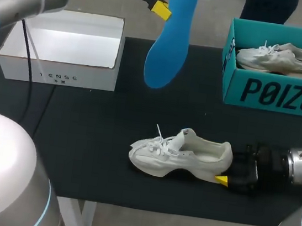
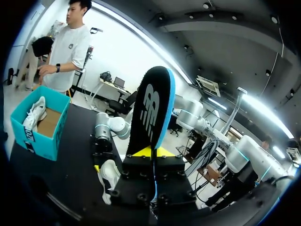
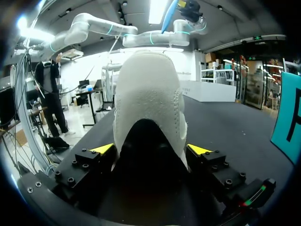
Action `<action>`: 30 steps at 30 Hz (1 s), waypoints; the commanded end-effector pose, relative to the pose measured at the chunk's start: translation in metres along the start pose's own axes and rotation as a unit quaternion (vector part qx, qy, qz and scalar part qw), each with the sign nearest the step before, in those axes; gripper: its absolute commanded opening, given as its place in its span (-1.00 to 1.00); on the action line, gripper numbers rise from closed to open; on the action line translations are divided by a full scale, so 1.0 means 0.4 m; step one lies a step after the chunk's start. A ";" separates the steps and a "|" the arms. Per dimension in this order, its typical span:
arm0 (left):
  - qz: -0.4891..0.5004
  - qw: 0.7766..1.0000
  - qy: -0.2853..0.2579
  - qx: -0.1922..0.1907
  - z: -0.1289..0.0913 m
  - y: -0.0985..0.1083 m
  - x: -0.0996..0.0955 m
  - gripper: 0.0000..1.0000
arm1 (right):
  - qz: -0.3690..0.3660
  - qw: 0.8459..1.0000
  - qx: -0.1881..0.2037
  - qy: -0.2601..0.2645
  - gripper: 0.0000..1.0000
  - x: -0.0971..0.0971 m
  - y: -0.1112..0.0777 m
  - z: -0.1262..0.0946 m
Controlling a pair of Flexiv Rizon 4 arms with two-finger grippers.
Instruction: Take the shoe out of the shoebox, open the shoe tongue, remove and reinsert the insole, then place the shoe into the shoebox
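Bench first: a flat black mat under everything. On my left sits the white cardboard shoebox, rectangular and open-topped. On my right, the teal carton holds a second pale shoe. My white shoe lies out on the mat nearer me, chunky-soled, laces loose, tongue standing up. My right pincer is clenched on its knit heel, a yellow tip either side. Above, the blue insole, smooth and long, hangs broad end down, pinched in my left pincer.
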State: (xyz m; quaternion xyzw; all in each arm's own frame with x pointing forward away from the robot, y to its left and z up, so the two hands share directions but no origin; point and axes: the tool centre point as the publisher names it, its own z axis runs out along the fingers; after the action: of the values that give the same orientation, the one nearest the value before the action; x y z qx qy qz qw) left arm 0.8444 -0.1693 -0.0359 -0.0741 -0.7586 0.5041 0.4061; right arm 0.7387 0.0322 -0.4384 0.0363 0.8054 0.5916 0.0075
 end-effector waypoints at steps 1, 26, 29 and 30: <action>0.000 1.000 -0.003 0.001 0.004 0.003 0.004 -1.00 | 0.000 1.000 0.001 -0.001 1.00 0.002 -0.006 0.006; 0.000 1.000 -0.003 0.001 0.004 0.003 0.004 -1.00 | 0.068 0.986 0.154 -0.003 1.00 0.096 0.129 -0.186; 0.000 1.000 -0.003 0.001 0.004 0.003 0.004 -1.00 | 0.083 0.976 0.201 -0.011 1.00 0.106 0.151 -0.210; 0.000 1.000 -0.003 0.001 0.004 0.003 0.004 -1.00 | 0.085 0.973 0.213 -0.012 1.00 0.108 0.157 -0.216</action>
State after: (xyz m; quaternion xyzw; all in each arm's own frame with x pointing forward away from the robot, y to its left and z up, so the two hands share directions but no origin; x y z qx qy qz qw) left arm 0.8429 -0.1685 -0.0355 -0.0727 -0.7590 0.5045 0.4051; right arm 0.7096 -0.0265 -0.3839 0.0892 0.8563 0.5065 -0.0464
